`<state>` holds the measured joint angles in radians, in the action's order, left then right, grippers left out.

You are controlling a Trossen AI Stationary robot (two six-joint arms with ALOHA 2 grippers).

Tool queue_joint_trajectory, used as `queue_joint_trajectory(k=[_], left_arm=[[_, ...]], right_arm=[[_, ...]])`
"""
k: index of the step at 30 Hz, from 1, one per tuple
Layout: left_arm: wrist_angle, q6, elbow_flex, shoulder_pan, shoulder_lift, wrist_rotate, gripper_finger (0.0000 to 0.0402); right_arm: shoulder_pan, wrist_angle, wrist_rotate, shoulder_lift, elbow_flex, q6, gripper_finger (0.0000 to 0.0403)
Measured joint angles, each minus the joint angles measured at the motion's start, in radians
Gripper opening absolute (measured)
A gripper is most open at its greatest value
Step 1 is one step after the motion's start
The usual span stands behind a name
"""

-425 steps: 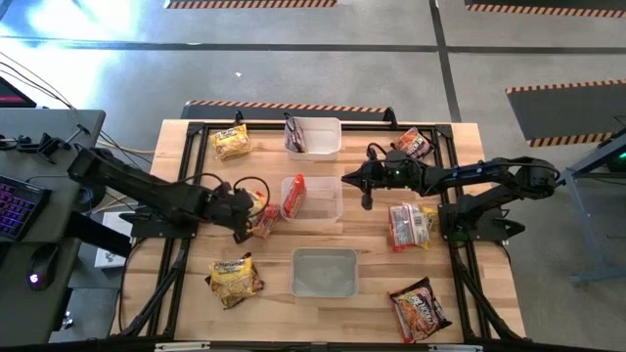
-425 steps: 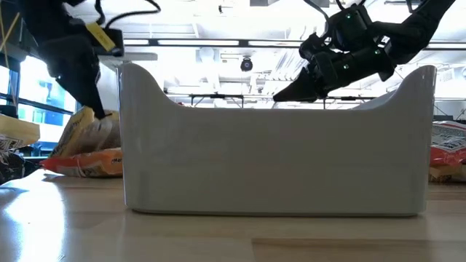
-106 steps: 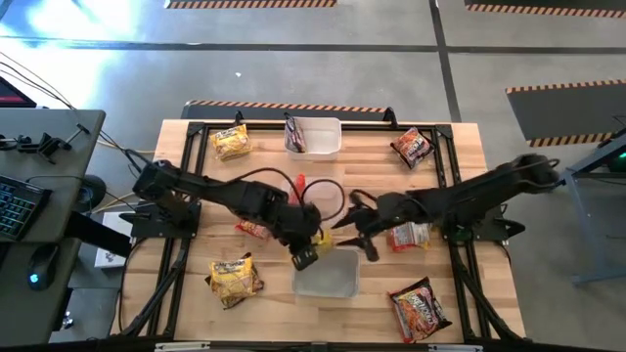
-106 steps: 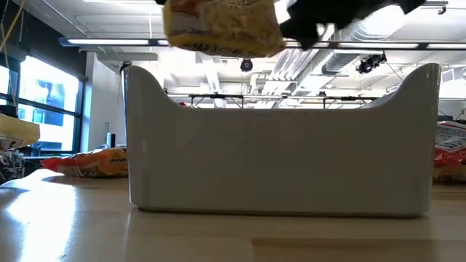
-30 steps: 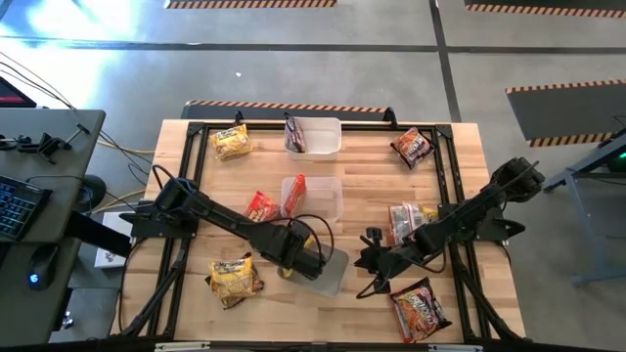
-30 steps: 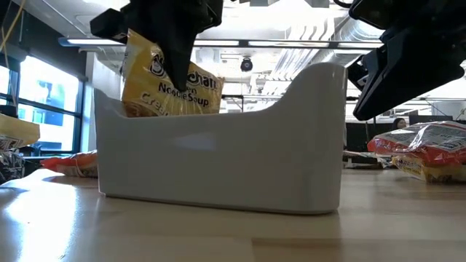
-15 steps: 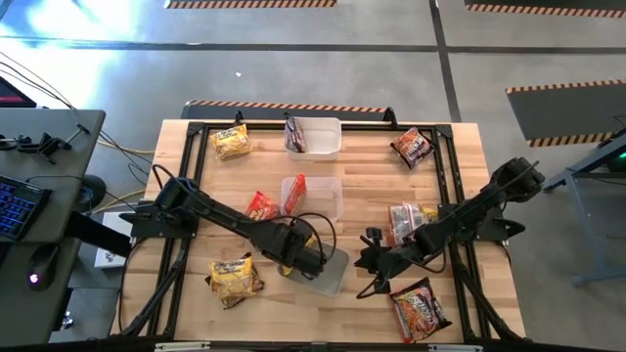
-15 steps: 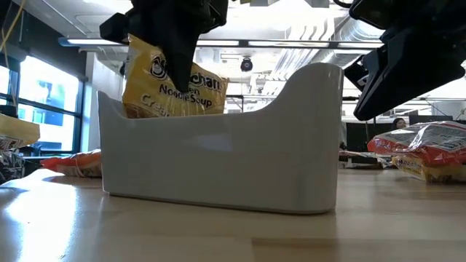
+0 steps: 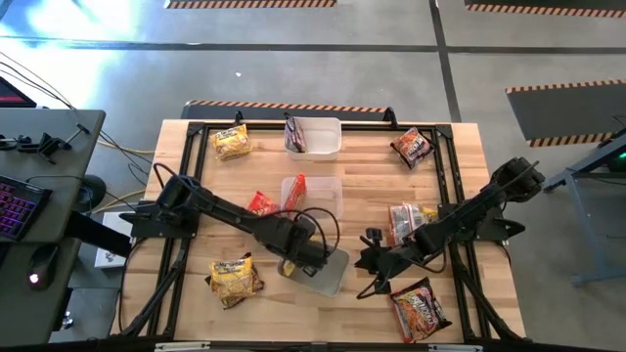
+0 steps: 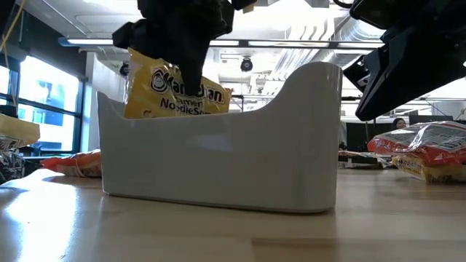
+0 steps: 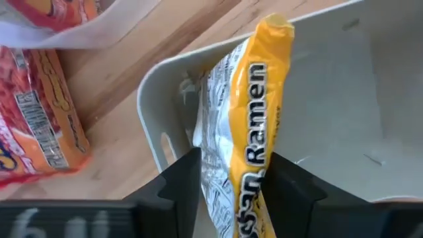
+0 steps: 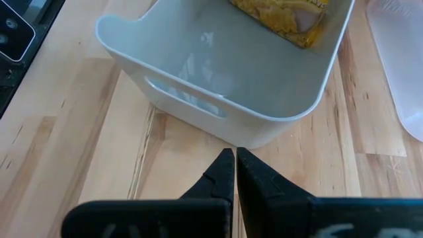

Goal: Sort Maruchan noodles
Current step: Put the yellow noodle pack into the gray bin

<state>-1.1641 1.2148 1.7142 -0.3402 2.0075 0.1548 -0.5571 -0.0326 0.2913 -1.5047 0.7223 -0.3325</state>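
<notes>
Left wrist view shows you the left gripper [image 11: 231,178] has just loosened, its fingers parted either side of the yellow packet [image 11: 248,125], now settling into the white tub [image 11: 344,112] below. Beyond it, your right gripper [image 12: 235,165] waits closed.

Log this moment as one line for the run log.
left gripper: astride yellow noodle packet in white tub | right gripper: shut, beside tub | loose packets on table

Wooden desk [image 9: 367,186], three tubs [image 9: 314,136] down its middle, yellow, red and maroon noodle packets [image 9: 233,279] scattered left and right.
</notes>
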Motion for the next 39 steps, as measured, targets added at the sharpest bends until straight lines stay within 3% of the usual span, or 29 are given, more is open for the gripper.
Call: queue_joint_trajectory(k=[19,26,35,39], left_arm=[[-0.154,-0.109,0.033,0.020,-0.045,0.012,0.0141],[-0.214,-0.330,0.140,-0.004,-0.061,0.103,0.0137],[0.068,-0.593,0.058,-0.008,-0.172,0.143,0.0046],[0.199,-0.684,-0.011,-0.033,-0.239,0.194,0.0005]], right_arm=[[0.000,-0.001,0.000,0.000,0.000,0.001,0.0000],[0.000,-0.003,0.027,0.000,0.000,0.029,0.0000],[-0.057,-0.009,0.172,0.000,0.000,0.080,0.0000],[-0.088,0.073,0.250,0.001,-0.050,0.080,0.0000]])
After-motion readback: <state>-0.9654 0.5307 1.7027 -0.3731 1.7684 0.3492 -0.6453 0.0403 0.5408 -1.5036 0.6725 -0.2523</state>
